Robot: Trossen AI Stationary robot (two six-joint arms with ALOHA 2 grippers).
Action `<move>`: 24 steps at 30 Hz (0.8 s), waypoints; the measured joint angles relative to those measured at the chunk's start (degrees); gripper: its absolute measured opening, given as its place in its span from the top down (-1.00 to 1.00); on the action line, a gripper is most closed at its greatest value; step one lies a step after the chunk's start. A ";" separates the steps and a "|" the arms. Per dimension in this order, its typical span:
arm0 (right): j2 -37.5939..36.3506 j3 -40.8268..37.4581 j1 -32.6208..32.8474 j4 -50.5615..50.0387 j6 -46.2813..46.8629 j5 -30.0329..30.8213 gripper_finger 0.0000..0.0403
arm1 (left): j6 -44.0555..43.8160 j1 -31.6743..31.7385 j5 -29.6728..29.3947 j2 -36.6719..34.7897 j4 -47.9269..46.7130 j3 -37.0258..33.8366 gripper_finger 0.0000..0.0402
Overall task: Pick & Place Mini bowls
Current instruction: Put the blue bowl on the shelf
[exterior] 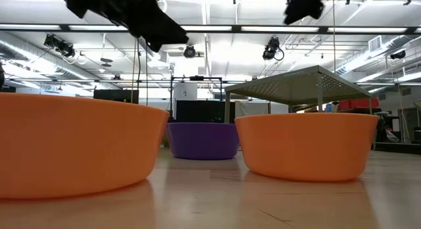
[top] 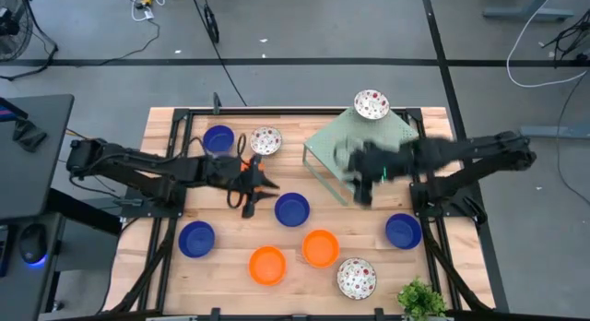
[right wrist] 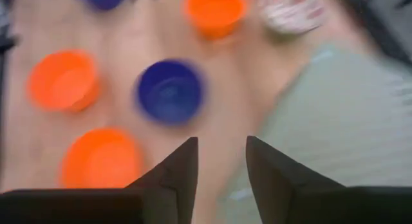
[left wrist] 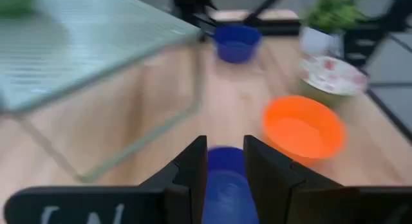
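Both pairs of jaws stand parted with nothing between them: the left gripper (left wrist: pixel 224 169) shows a narrow gap over the centre blue bowl (top: pixel 291 209), and the right gripper (right wrist: pixel 221 166) shows a similar gap above the edge of the pale green rack (top: pixel 355 150), though motion blur in the high view makes its exact height hard to judge. The mini bowls lie scattered over the wooden table (top: pixel 166 127), which is light butcher-block with visible plank seams. A speckled bowl (top: pixel 371 104) sits on the rack's far corner; another speckled bowl (top: pixel 265 141) rests just beside a blue bowl (top: pixel 218 139) near the left arm's wrist. Toward the front edge lie a third blue bowl (top: pixel 196 239), two orange bowls (top: pixel 268 265) (top: pixel 321 248) close together, a third speckled bowl (top: pixel 356 278) and, nearer the right arm's base, a fourth blue bowl (top: pixel 403 231). A small potted plant (top: pixel 424 300) stands at the front right corner. The rack is thin perforated metal on slim legs, its flat top raised off the table. The bowls are round, shallow and smooth-walled; in the low view the two orange ones fill the foreground and hide most of the table behind them, leaving only one blue bowl showing between them.
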 joint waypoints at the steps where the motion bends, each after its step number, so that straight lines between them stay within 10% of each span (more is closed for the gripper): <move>1: 0.30 -1.05 3.51 0.65 2.74 0.77 0.39 | -0.55 -1.62 -0.51 0.03 -0.03 -0.01 0.48; 16: 2.43 -17.87 26.83 -2.38 53.40 -4.42 0.88 | -7.24 -24.01 -20.77 0.12 0.33 -0.01 0.48; 24: 2.45 -28.23 27.07 1.02 62.04 -14.50 0.68 | -6.61 -25.44 -22.93 0.12 0.41 -0.03 0.48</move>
